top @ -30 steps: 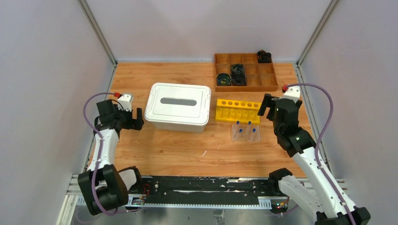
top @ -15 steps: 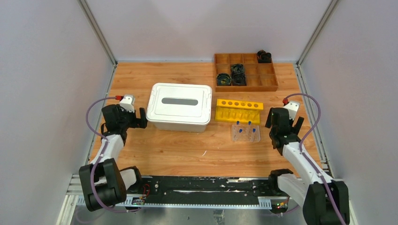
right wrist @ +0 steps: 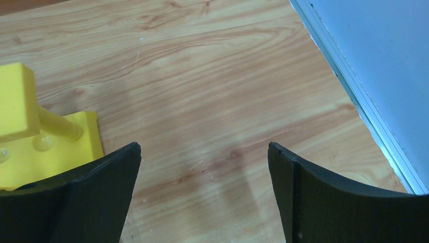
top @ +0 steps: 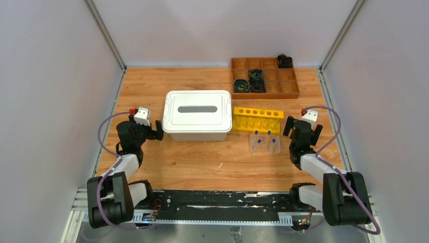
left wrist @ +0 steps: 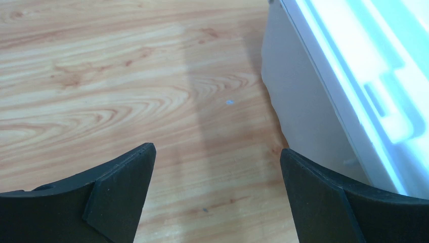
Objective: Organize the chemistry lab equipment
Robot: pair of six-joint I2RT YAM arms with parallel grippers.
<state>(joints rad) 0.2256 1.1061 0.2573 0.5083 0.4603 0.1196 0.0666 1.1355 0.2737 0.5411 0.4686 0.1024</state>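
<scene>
The right arm has drawn back toward its base, and the box (top: 197, 115) has slid right, nearly against the rack (top: 257, 119). Your left end effector (left wrist: 217, 167) and right end effector (right wrist: 202, 162) stand wide and empty; the tubes (top: 264, 143) lie just in front of the rack. A low reach could sweep them with a spread finger.

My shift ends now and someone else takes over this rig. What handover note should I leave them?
Left gripper: open, empty, beside the left end of the white lidded box.
Right gripper: open, empty, right of the yellow rack.
Blue-capped tubes: in a clear tray in front of the rack, whose holes look empty.
Done: box lid on.
Left: probably tubes into rack; no other glassware in view.
</scene>
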